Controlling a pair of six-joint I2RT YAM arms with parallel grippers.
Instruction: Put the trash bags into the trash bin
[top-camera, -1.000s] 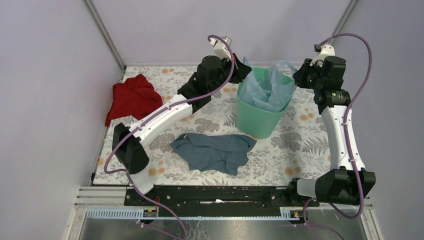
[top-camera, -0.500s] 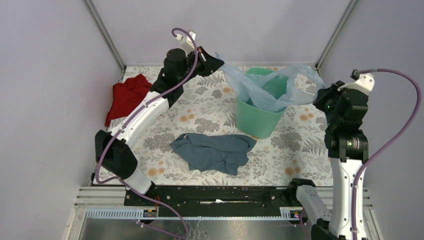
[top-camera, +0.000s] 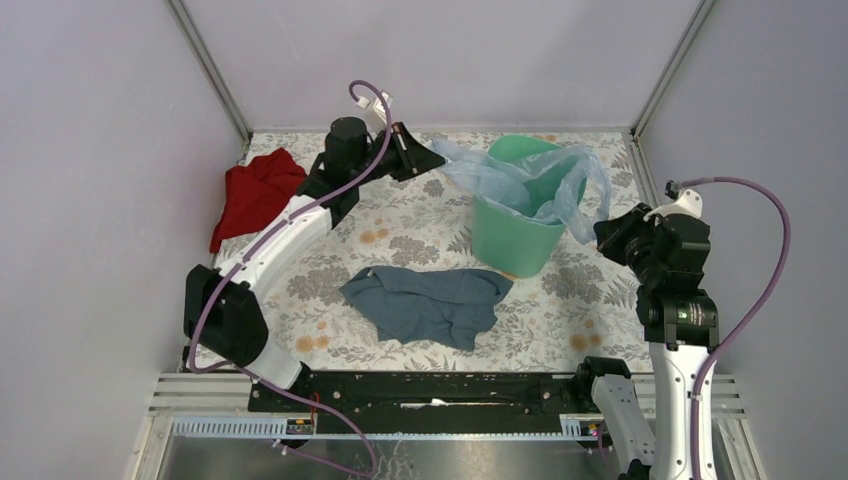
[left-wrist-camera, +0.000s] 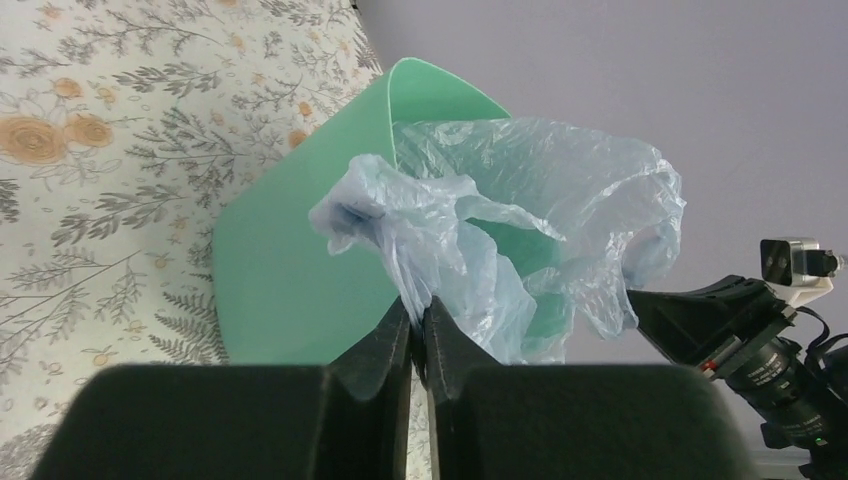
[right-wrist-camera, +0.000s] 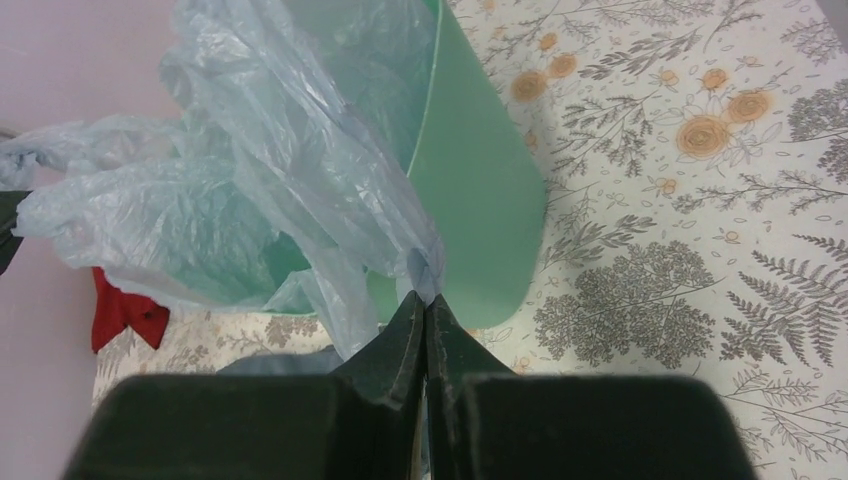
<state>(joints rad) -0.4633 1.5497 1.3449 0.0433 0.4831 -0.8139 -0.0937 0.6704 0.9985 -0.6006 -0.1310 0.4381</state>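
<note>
Nearest the arms, a grey-blue cloth lies rumpled on the flowered table, about midway across. Further in and to the right, the right gripper sits just beside the near-right side of the trash bin. Its two fingers are pressed tight together, with a twisted corner of the trash bags pinched between them. The mint-green bin stands on the table towards the far right, and the pale-blue film lies partly down inside it, with folds spilling over the rim on the left and on the right. From the bin's far-left rim a tail of the bag runs out to the left gripper. This gripper is held off the table just left of the bin and is likewise clamped to a bare slit on a bunch of the film. Well away at the far left, a red cloth lies heaped by the wall.
</note>
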